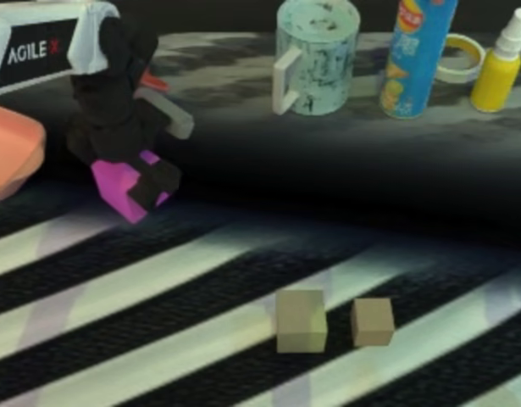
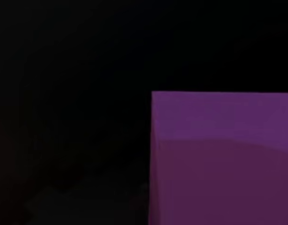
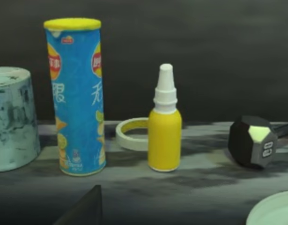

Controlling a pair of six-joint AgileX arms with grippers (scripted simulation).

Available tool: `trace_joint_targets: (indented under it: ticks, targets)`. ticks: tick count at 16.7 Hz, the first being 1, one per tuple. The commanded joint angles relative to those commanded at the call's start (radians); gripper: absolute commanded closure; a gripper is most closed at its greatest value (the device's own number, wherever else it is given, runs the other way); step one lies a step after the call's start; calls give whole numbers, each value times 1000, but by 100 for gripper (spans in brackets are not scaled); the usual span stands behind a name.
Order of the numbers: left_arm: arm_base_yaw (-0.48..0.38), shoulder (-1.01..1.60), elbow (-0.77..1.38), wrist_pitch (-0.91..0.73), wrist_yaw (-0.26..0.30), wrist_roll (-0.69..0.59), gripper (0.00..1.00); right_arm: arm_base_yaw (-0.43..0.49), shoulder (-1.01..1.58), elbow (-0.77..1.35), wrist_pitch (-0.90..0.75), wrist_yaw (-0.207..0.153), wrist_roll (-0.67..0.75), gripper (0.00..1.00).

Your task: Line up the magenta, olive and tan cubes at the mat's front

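Top view: left gripper (image 1: 140, 182) is clamped on the big matte magenta cube (image 1: 116, 182) at the far left of the dark mat with pale diagonal stripes (image 1: 158, 288) (left wrist view is mostly dark, one purple face showing). Further right, the dull olive cube (image 1: 301, 320) and small tan cube (image 1: 372, 321) sit just beside each other, apart, near the front. Right gripper isn't visible, so I can't tell its state.

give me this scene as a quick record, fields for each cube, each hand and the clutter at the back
magenta cube: at the mat's back left, between the left hand's fingers
olive cube: on the mat near the front, right of centre
tan cube: just right of the olive cube, small gap between them
left hand: closed on the magenta cube
right hand: not in view
back clutter: mug, chips can, tape ring, yellow bottle
row: not formed yet
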Motion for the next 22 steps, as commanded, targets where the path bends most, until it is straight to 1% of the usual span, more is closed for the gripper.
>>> trace_joint_targets:
  ticks: [6, 7, 16, 18, 22]
  targets:
    - [0, 0, 0, 0, 0, 0, 98, 0, 0, 0, 0, 0, 0, 0]
    - [0, 0, 0, 0, 0, 0, 100, 0, 0, 0, 0, 0, 0, 0]
    - [1, -11, 4, -8, 3, 0, 100, 0, 0, 0, 0, 0, 0, 0]
    - [4, -19, 37, -46, 3, 0, 100, 0, 0, 0, 0, 0, 0, 0]
    - [16, -54, 138, -197, 3, -3, 100, 0, 0, 0, 0, 0, 0, 0]
